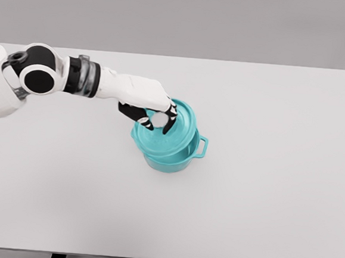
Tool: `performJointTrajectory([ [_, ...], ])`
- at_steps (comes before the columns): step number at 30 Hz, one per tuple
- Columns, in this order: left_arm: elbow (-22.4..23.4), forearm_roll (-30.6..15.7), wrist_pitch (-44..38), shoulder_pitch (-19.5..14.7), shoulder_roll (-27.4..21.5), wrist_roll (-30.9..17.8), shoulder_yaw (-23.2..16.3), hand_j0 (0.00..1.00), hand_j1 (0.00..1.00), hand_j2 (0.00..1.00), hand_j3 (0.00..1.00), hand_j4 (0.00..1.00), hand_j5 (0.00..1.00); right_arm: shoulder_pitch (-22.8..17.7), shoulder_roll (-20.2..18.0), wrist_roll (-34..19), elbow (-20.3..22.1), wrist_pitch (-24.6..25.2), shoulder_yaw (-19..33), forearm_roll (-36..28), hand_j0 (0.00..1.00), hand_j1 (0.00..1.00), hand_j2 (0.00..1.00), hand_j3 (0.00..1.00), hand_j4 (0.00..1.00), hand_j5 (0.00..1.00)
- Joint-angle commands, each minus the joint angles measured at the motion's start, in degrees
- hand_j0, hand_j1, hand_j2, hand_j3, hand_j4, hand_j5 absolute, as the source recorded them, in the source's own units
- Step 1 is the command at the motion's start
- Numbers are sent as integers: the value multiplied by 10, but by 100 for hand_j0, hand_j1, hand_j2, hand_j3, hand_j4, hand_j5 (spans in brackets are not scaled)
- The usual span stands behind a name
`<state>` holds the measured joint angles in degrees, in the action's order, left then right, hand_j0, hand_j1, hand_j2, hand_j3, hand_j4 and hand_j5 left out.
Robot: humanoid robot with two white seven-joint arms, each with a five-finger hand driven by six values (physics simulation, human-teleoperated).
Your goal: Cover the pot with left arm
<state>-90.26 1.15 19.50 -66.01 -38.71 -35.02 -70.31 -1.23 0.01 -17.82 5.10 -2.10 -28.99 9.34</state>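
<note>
Over the teal pot (173, 159) we see our left hand (147, 106), fingers curled round the knob of the tilted lid (178, 132).

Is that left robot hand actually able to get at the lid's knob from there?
Yes, it seems so: the left robot hand already has its fingers around the white knob on the teal lid, nothing blocking.

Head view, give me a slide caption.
Left hand holds round teal lid on teal two-handled pot, white table.

Teal pot (173, 159) and lid (172, 132) — smooth, satin enamel look, matt white table (244, 200)
</note>
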Motion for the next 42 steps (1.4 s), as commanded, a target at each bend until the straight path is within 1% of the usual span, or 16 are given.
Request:
performJointTrajectory([
  [1, 0, -2, -1, 0, 3, 0, -2, 40, 40, 40, 40, 40, 40, 0, 0, 0, 0, 0, 0, 0, 100, 100, 100, 100, 100, 100],
  [7, 2, -2, -1, 4, 4, 0, -12, 41, 41, 41, 41, 41, 41, 0, 0, 0, 0, 0, 0, 0, 100, 100, 100, 100, 100, 100],
  [17, 22, 3, -2, 3, 18, 0, -15, 43, 43, 43, 43, 43, 43, 0, 0, 0, 0, 0, 0, 0, 100, 100, 100, 100, 100, 100],
  [21, 30, 3, -1, 5, 20, 0, -18, 47, 47, 47, 47, 47, 47, 0, 0, 0, 0, 0, 0, 0, 100, 100, 100, 100, 100, 100],
  [26, 30, 3, -1, 5, 21, 0, -18, 48, 48, 48, 48, 48, 48, 0, 0, 0, 0, 0, 0, 0, 100, 100, 100, 100, 100, 100],
  [35, 30, 3, -1, 6, 24, 0, -18, 56, 56, 56, 56, 56, 56, 0, 0, 0, 0, 0, 1, 0, 100, 100, 100, 100, 100, 100],
  [39, 30, 3, -2, 6, 24, 0, -18, 58, 58, 58, 58, 58, 58, 0, 0, 0, 0, 0, 0, 0, 100, 100, 100, 100, 100, 100],
  [42, 30, 3, -2, 6, 25, 0, -18, 63, 63, 63, 63, 63, 63, 0, 0, 0, 0, 0, 0, 0, 100, 100, 100, 100, 100, 100],
])
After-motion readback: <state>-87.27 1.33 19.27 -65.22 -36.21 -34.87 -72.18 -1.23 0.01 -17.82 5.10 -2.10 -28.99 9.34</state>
